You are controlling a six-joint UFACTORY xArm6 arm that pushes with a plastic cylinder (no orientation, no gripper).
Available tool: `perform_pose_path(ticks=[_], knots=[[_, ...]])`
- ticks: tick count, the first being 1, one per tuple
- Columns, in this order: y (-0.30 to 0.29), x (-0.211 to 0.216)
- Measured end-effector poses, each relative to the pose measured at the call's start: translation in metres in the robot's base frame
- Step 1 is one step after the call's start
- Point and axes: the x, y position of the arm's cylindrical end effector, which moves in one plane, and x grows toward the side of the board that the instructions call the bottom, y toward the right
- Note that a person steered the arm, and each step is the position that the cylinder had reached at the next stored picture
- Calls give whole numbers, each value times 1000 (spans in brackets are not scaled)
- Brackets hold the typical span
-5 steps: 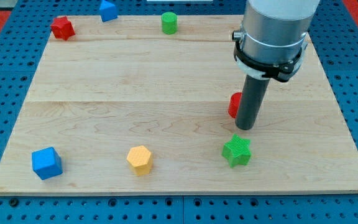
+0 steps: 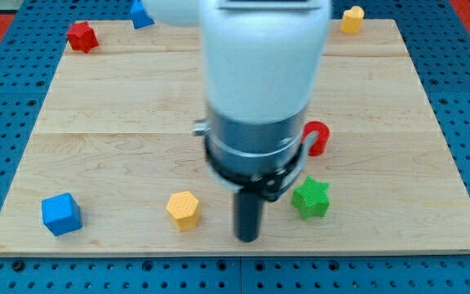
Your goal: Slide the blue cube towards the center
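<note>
The blue cube point(image 2: 61, 214) sits near the board's bottom left corner. My tip point(image 2: 247, 239) rests on the wooden board point(image 2: 121, 114) near the bottom edge, far to the right of the blue cube. It stands between the yellow hexagonal block point(image 2: 184, 210) on its left and the green star block point(image 2: 311, 198) on its right. The arm's body covers the middle of the board.
A red cylinder point(image 2: 317, 138) lies right of the arm. A red block point(image 2: 82, 37) and a second blue block point(image 2: 141, 14) sit at the top left. A yellow block point(image 2: 352, 19) sits at the top right.
My tip has moved left and down, from beside the red cylinder to the bottom edge between the yellow and green blocks. The arm now hides the green cylinder at the top. No block has moved.
</note>
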Motion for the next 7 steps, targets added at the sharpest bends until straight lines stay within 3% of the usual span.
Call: perform_pose_path(ticks=[2, 4, 6, 7], knots=[[-68, 18], [-179, 18], [-241, 4], [-235, -16]])
